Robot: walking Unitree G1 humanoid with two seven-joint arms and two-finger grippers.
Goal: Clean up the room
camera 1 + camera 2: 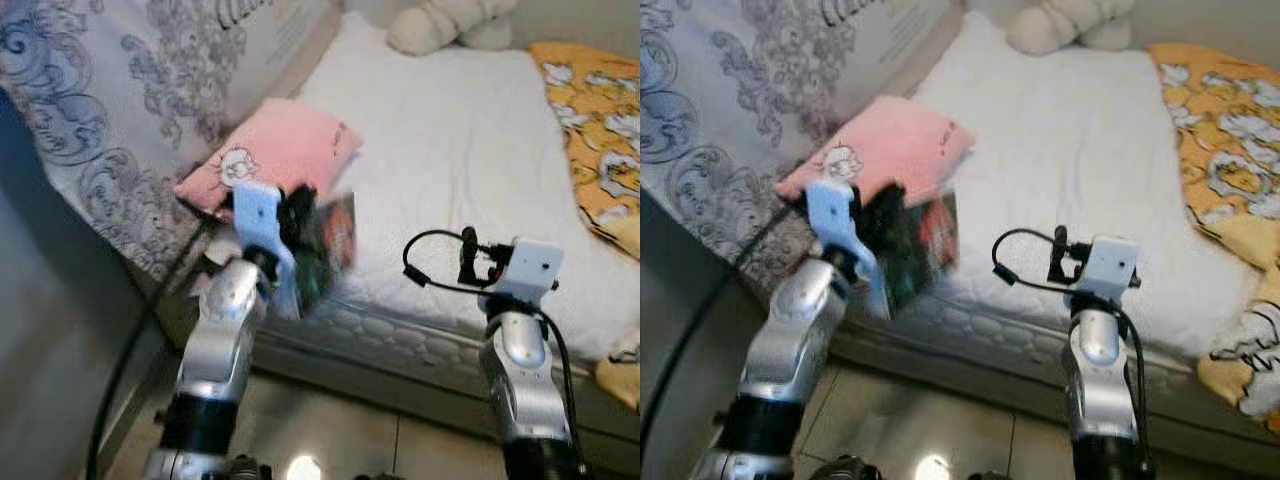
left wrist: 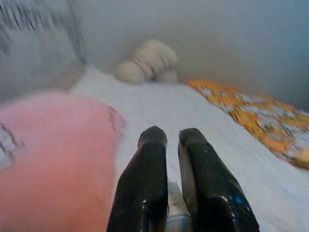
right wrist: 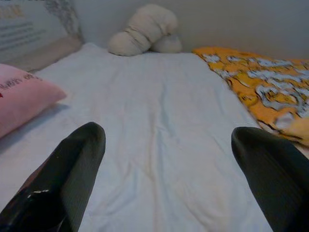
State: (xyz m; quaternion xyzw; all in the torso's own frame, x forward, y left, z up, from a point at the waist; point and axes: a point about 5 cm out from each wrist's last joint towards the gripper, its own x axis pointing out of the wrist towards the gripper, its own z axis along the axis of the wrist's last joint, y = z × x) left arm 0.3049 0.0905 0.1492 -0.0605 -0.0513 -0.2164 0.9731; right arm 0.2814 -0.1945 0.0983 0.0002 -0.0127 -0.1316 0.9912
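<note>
**Blurred book in a narrow grip above the bed edge**

The bed (image 1: 440,150), covered in a white sheet, lies ahead of both grippers. An orange patterned blanket (image 1: 600,130) runs along the side beyond the right gripper (image 3: 169,145), and a cream stuffed toy (image 3: 145,29) lies at the far end, well beyond both sets of fingers. A pink pillow (image 1: 280,150) lies just past the left gripper (image 2: 173,145), close beside its fingers.

The left gripper is clenched on what looks like a book or magazine (image 1: 325,245), dark with red and green on the cover; it hangs beside the fingers over the near edge of the mattress and is smeared with motion blur. In the left wrist view the two black fingers stand nearly together with a pale sliver of the item between them. The right gripper hovers with its fingers spread wide and nothing between them, above bare sheet.

The main risk, as a judgement: the grip looks thin and near one edge of the book, so a quick swing could make it pivot or slip and drop to the tiled floor (image 1: 330,430) below the jaws. A second risk is the book or the fingers catching the pillow just ahead and dragging it off the bed.
</note>
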